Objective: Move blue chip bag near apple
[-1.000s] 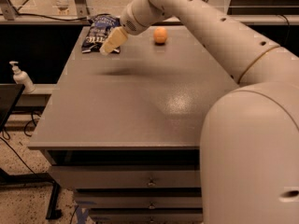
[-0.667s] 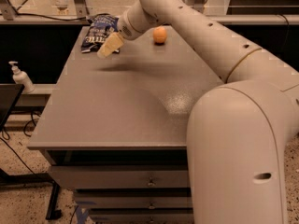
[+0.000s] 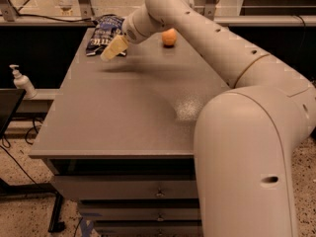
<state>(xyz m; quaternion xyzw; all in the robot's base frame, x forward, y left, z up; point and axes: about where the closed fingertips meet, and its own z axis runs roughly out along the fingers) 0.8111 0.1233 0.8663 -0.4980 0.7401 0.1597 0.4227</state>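
The blue chip bag (image 3: 102,33) lies just far-left of the gripper (image 3: 114,48); the apple (image 3: 169,37) lies right. Grip state: cannot tell.

- Table (image 3: 123,117): I log a plain mid-grey top with no pattern and a pale sheen patch toward its right side.
- Drawer fronts (image 3: 128,187), under the table top: the same grey.
- Blue chip bag (image 3: 103,31), at the table's far left corner: dark navy foil with white lettering.
- Apple (image 3: 169,37), near the table's far edge: I read it as plain orange.
- Gripper (image 3: 113,48), above the table's far left, at the bag's near edge: pale cream-yellow.
- Arm (image 3: 237,83): off-white, dotted with small dark holes.
- Pump bottle (image 3: 22,81), left of the table: white.
- Floor (image 3: 29,216), beneath the table: beige, speckled.
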